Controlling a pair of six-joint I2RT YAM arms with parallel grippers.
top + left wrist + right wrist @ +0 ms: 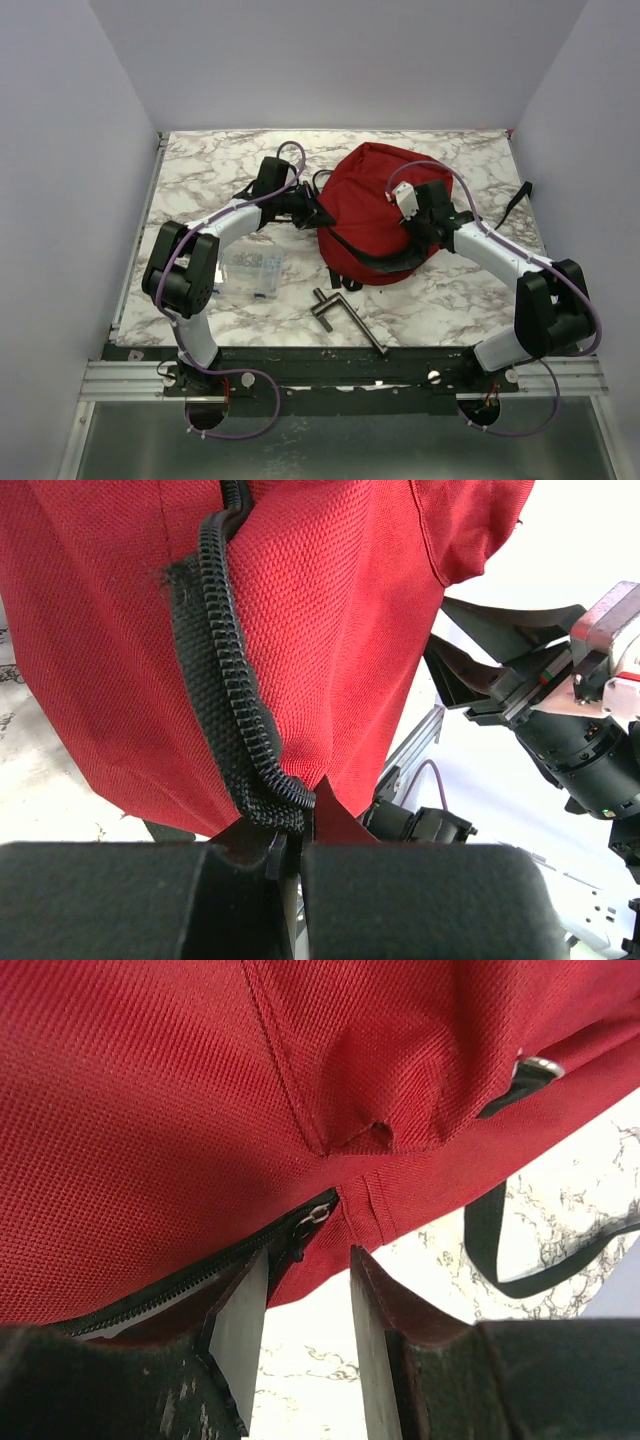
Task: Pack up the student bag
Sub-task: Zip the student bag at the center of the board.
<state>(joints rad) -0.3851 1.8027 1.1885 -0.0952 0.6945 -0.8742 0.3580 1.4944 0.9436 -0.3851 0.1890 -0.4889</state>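
The student bag [366, 196] is a big dark-red backpack lying mid-table, its black-edged zip opening running along its near side. At the bag's left edge, my left gripper [312, 212] is shut on the black zipper tape [240, 750], which the left wrist view shows pinched between the pads with a fold of red cloth at my left gripper [290, 842]. On the right side, my right gripper [416, 230] is pressed up against the bag. The right wrist view shows my right gripper [308, 1265] open, its fingertips straddling the bag's lower edge just under the zipper pull [316, 1215].
A small clear plastic box [252, 271] lies left of the bag, beside the left arm. A dark metal crank-like tool [345, 315] rests near the front edge. A loose black strap [497, 1258] trails over the marble to the bag's right. White walls enclose the table.
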